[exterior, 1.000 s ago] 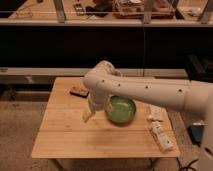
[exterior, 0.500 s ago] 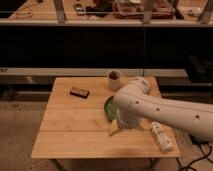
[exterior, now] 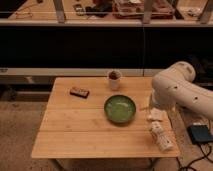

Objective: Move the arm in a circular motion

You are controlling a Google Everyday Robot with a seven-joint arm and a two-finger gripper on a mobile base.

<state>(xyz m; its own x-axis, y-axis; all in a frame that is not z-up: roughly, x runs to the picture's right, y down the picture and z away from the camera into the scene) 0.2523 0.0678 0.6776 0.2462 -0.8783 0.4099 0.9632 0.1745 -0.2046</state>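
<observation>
Arm (exterior: pixel 176 90) is at the surface's (exterior: pixel 75 135) right edge, elbow high. Hand (exterior: pixel 155 114) hangs high just beside the green bowl (exterior: pixel 120 109). Hand state: open. Nothing to grasp imo, since the task's thing is the arm itself: prob. stiff, heavy, bulky. Circle needs clearance vs bowl, cup (exterior: pixel 114 79) & white ribbed object (exterior: pixel 161 136) near front-right corner.
</observation>
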